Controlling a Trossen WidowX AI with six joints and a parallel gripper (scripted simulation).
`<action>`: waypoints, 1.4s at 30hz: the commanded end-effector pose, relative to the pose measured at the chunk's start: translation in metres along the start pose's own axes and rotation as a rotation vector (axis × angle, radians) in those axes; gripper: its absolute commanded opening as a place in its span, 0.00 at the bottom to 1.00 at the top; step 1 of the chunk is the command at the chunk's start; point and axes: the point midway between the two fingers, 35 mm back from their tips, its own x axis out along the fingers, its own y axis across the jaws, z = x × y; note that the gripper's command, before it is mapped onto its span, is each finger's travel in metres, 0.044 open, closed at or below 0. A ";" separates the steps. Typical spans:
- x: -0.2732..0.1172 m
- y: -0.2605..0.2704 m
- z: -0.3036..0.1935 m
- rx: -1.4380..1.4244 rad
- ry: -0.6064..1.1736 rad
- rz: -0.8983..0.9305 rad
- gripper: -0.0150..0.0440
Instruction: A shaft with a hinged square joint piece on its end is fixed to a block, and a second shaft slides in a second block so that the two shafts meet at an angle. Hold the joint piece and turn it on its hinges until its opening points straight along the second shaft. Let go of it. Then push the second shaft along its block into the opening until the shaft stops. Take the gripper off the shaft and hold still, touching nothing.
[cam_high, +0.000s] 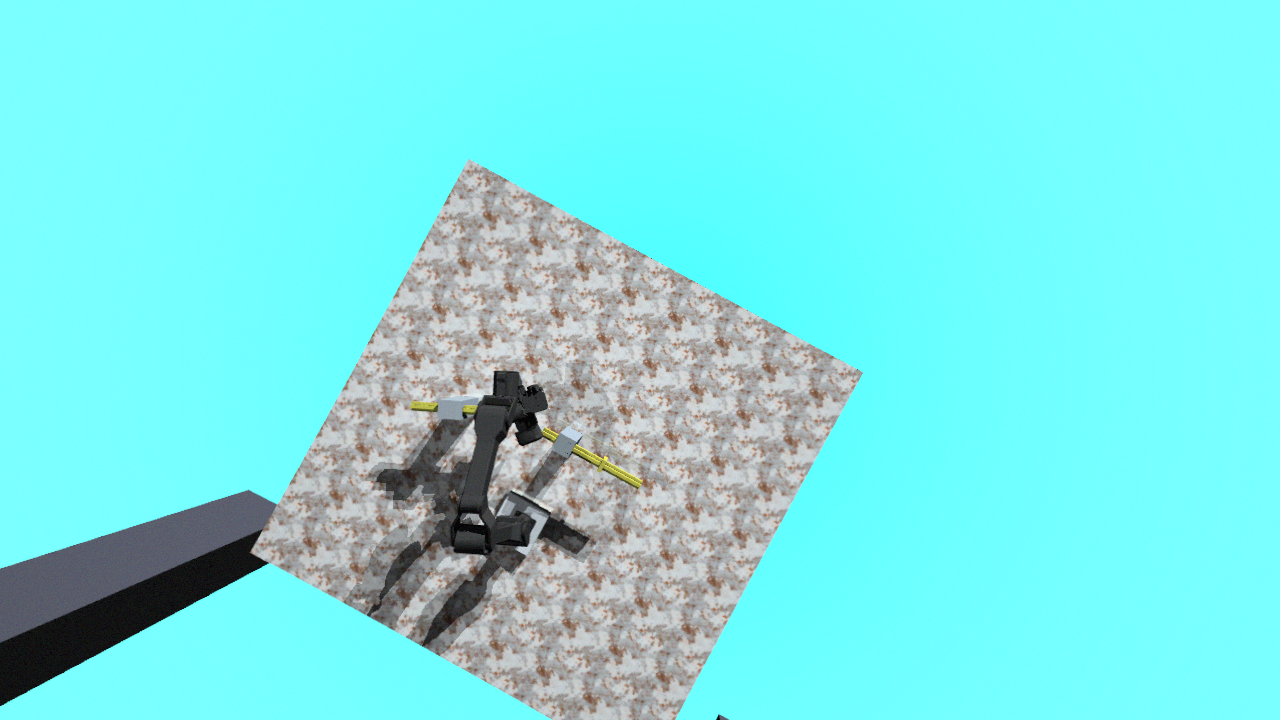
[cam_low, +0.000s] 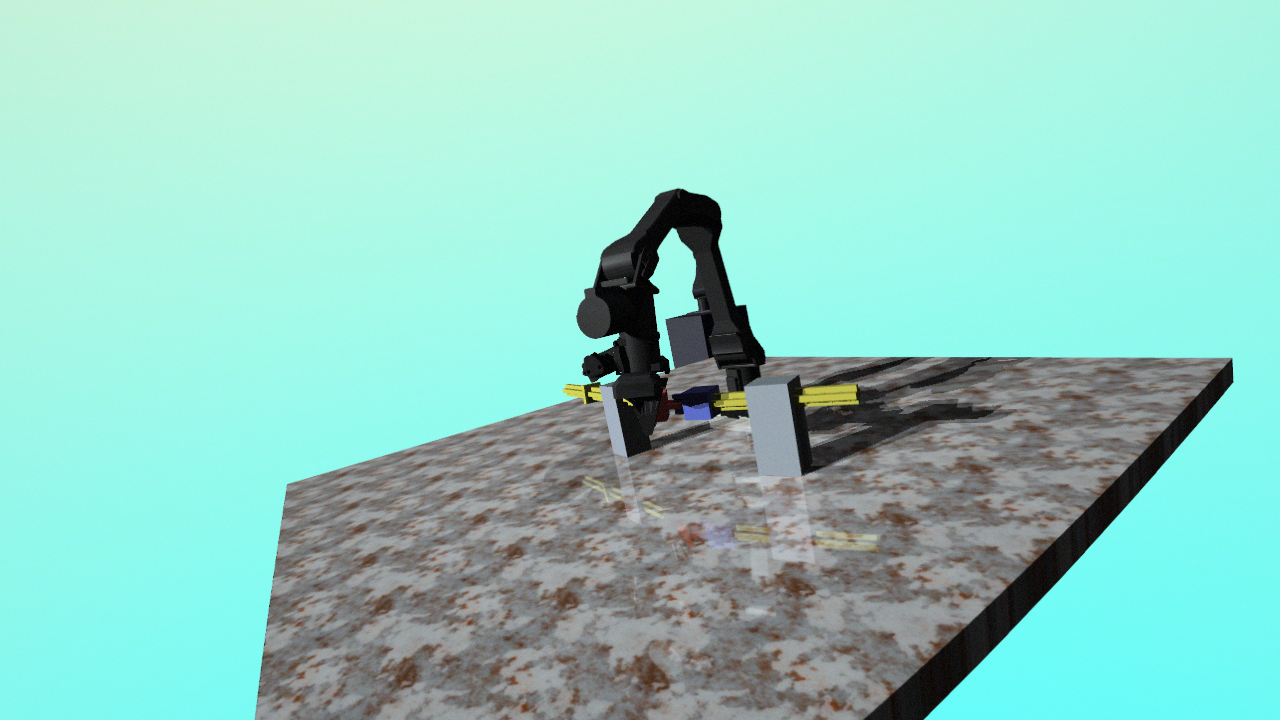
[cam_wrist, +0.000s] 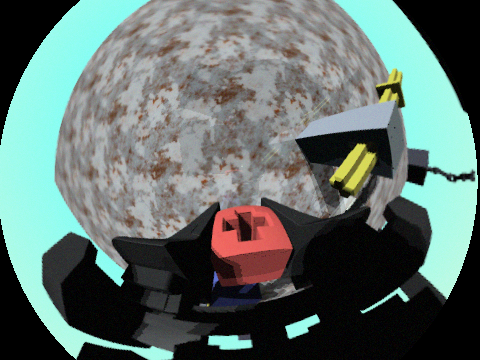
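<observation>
My gripper (cam_wrist: 240, 204) is shut on the red joint piece (cam_wrist: 252, 265) (cam_low: 663, 405), one finger on each side. Its cross-shaped opening faces the wrist camera. The blue hinge part (cam_wrist: 235, 296) (cam_low: 698, 410) sits behind it, on the end of the first yellow shaft (cam_high: 424, 406) (cam_low: 827, 394), which runs through the first grey block (cam_high: 454, 409) (cam_low: 774, 434). The second yellow shaft (cam_high: 623, 473) (cam_wrist: 356, 167) passes through the second grey block (cam_high: 565, 441) (cam_low: 619, 425) (cam_wrist: 350, 121). Its near end stands apart from the joint piece, to the right in the wrist view. Exact alignment is hard to tell.
A yellow cross-bar (cam_high: 604, 462) (cam_wrist: 390, 87) sits on the second shaft beyond its block. The arm's pale base plate (cam_high: 539, 517) is on the speckled table (cam_high: 626, 322) (cam_low: 501, 573), beside the second block. A dark beam (cam_high: 134, 573) reaches the table's left edge in the top view.
</observation>
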 end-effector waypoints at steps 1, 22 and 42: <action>0.000 -0.003 0.000 0.072 0.007 -0.005 0.25; 0.002 -0.020 -0.004 0.434 0.035 -0.027 0.25; 0.003 -0.033 -0.014 0.779 0.069 -0.035 0.25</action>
